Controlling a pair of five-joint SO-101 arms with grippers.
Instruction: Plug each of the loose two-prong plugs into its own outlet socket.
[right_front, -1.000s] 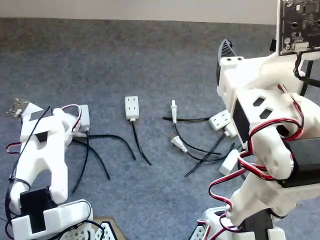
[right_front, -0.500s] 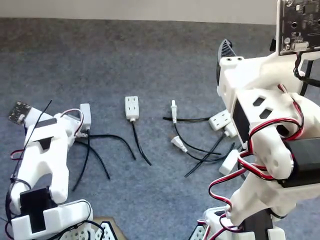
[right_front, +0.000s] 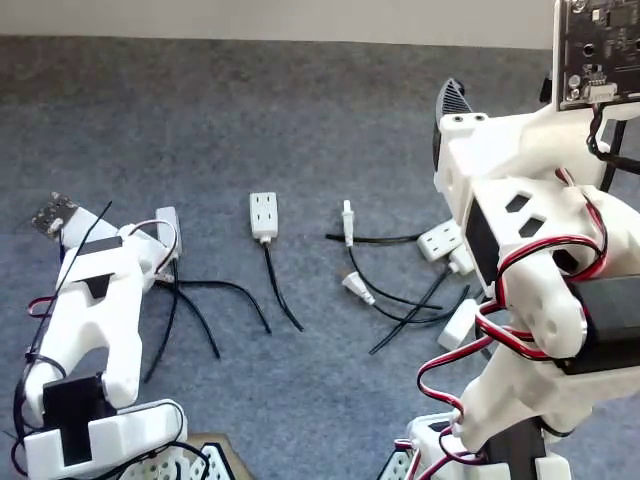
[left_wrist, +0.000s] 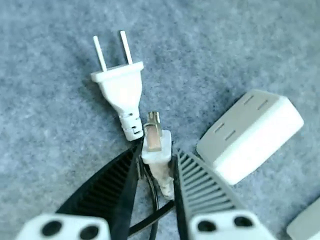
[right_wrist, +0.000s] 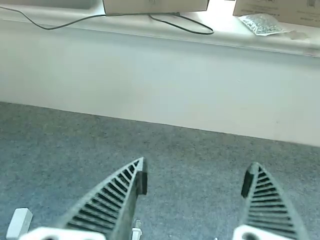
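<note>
Now, left pincer (left_wrist: 156, 152) shifted, plug (left_wrist: 153, 139) clamped.

The worktop (left_wrist: 260, 45) is covered in fuzzy grey carpet-type cloth, pretty rough looking. The free plug (left_wrist: 120, 92) and the pinched plug (left_wrist: 156, 150) are smooth, slightly glossy white plastic with bare metal prongs (left_wrist: 100, 52), and the outlet socket (left_wrist: 250, 135) is the same kind of white plastic. The left fingers (left_wrist: 202, 192) are matt ribbed plastic, one black, one grey.
</note>
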